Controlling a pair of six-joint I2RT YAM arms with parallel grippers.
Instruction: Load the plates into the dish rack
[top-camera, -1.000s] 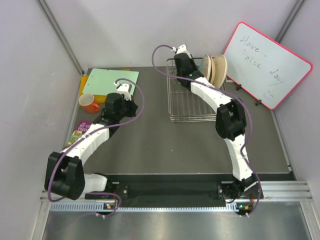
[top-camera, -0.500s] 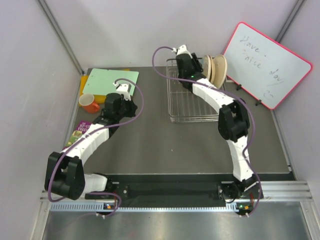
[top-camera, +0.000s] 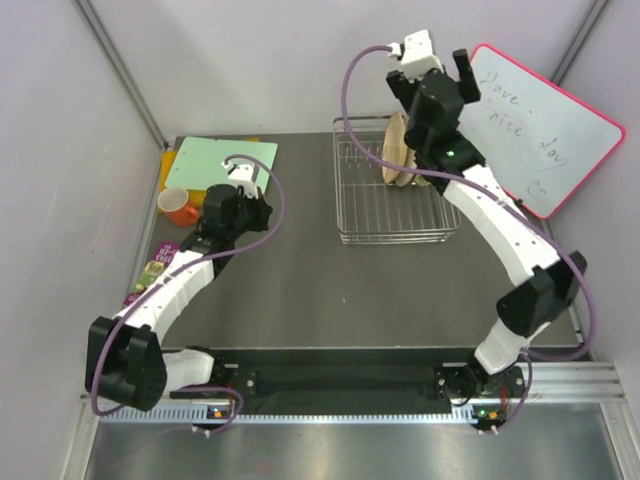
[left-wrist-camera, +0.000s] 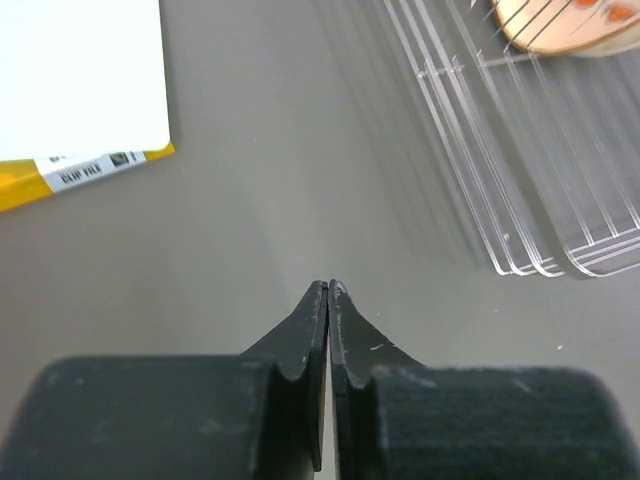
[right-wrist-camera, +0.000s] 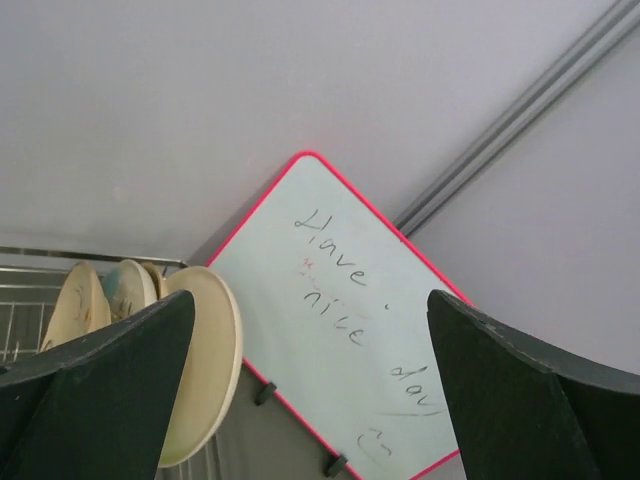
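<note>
Plates (right-wrist-camera: 205, 370) stand on edge, bunched together at the far end of the rack (top-camera: 390, 215), below and left of the right gripper (right-wrist-camera: 310, 300), partly behind its left finger. Its 2 fingers stand wide apart, holding nothing, high over the rack, with the whiteboard (right-wrist-camera: 350, 330) showing between them. Left gripper (left-wrist-camera: 328, 292) is pinched closed on nothing above the table (left-wrist-camera: 250, 200); the rack lies ahead and right of its fingertips, a clip file (left-wrist-camera: 80, 70) ahead and left.
</note>
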